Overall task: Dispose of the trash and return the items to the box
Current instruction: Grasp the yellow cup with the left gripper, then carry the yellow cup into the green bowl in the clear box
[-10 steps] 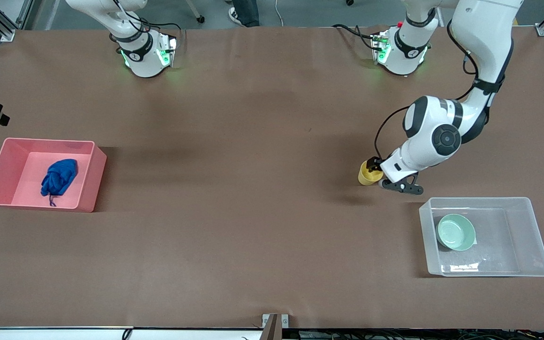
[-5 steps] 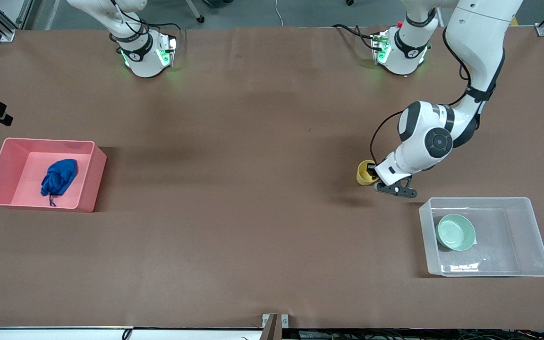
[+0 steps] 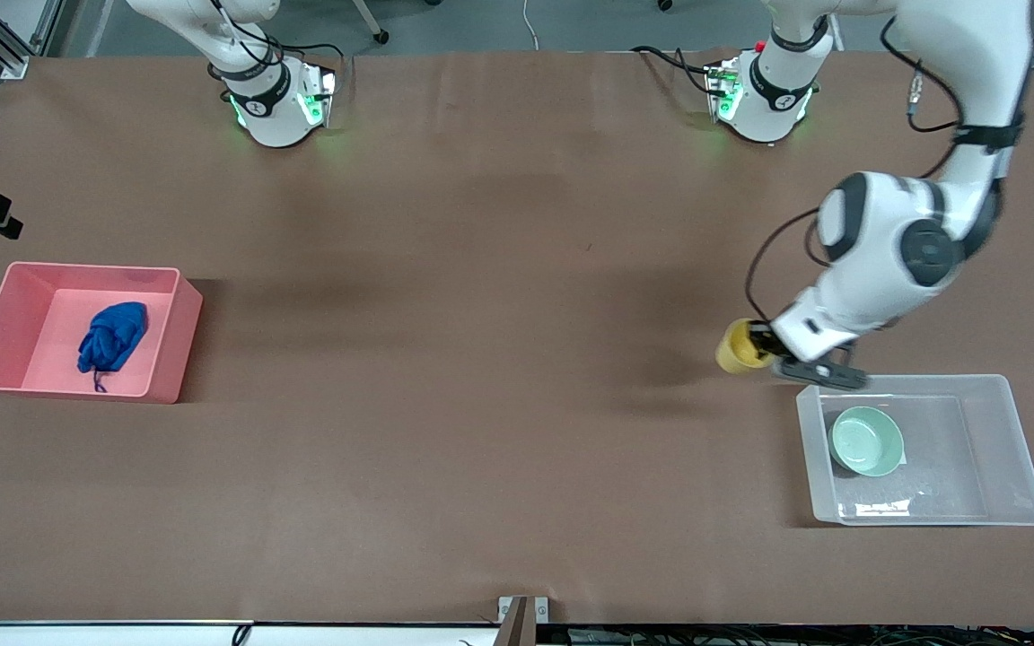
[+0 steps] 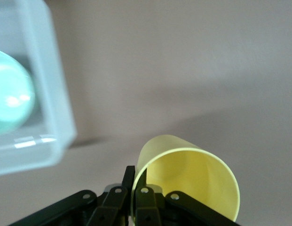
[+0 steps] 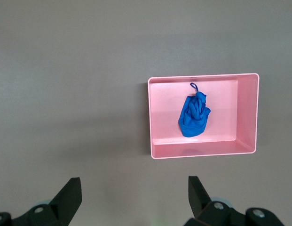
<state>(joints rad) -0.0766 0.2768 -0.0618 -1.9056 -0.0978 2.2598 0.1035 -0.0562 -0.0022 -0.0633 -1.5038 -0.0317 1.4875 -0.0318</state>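
We work at a brown table (image 3: 481, 269) with the two containers well apart, one at each arm's end. At the left arm's end stands the clear box (image 3: 1006, 431), and the mint-green bowl (image 3: 866, 440) already lies in it, toward the corner nearest the table's middle. At the right arm's end stands the pink bin (image 3: 171, 350), and the blue trash (image 3: 111, 337) lies inside it, so we judge that part of the task done.

The step in hand is the return of the last item. Our left gripper (image 3: 773, 354) is clamped on the rim of the yellow cup (image 3: 737, 346), one finger inside the wall and one outside, as the left wrist view shows with the fingers (image 4: 146, 200) pinched tight together on the thin edge. The cup hangs tilted, its mouth turned sideways, over bare table just beside the box's corner and not yet over its rim. In the left wrist view the box wall (image 4: 47, 94) and the bowl (image 4: 11, 92) sit close by the cup (image 4: 188, 174).

Our right gripper (image 5: 131, 197) waits high over the table near the pink bin, its fingers spread wide with nothing between them.

Next, we judge, we must carry the cup across the box's wall with enough height to clear it, bring it over the bare floor beside the bowl, lower it, and only then let go. The rim grip is slight, so a knock on the wall could twist the cup loose.
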